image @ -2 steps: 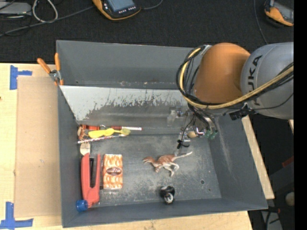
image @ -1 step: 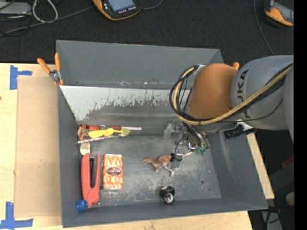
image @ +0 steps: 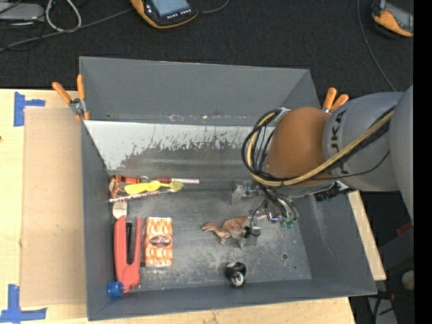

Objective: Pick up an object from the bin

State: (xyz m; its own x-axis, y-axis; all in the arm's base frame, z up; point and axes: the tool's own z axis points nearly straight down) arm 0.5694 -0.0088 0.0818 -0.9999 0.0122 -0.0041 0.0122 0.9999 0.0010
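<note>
Dinosaur toy (image: pixel 225 229), brown, on bin (image: pixel 196 93) floor; arm (image: pixel 297 147) low just beside.

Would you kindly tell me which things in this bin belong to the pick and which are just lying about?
Job in hand: the hand; the brown toy dinosaur right beside it, mid-bin, the likeliest pick.

Lying about: orange patterned packet; red tool; yellow stick; small black wheel.
</note>
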